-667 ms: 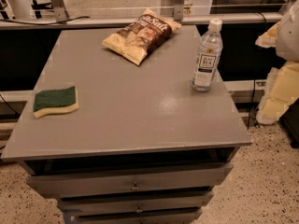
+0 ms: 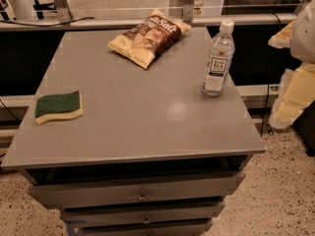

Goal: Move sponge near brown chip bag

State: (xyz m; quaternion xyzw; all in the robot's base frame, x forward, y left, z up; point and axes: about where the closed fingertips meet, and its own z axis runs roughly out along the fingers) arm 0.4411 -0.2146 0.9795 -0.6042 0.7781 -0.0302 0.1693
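The sponge (image 2: 58, 106), dark green on top with a pale yellow base, lies flat near the left edge of the grey table top (image 2: 142, 117). The brown chip bag (image 2: 149, 37) lies at the far middle of the table, well apart from the sponge. My gripper (image 2: 289, 101) is off the table at the right edge of the view, below the pale arm parts (image 2: 305, 31), far from both the sponge and the bag. It holds nothing that I can see.
A clear plastic bottle with a white cap (image 2: 218, 58) stands upright near the table's right edge. The table has drawers (image 2: 141, 195) at its front. A rail and glass panel (image 2: 147, 21) run behind it. Speckled floor (image 2: 280, 191) lies to the right.
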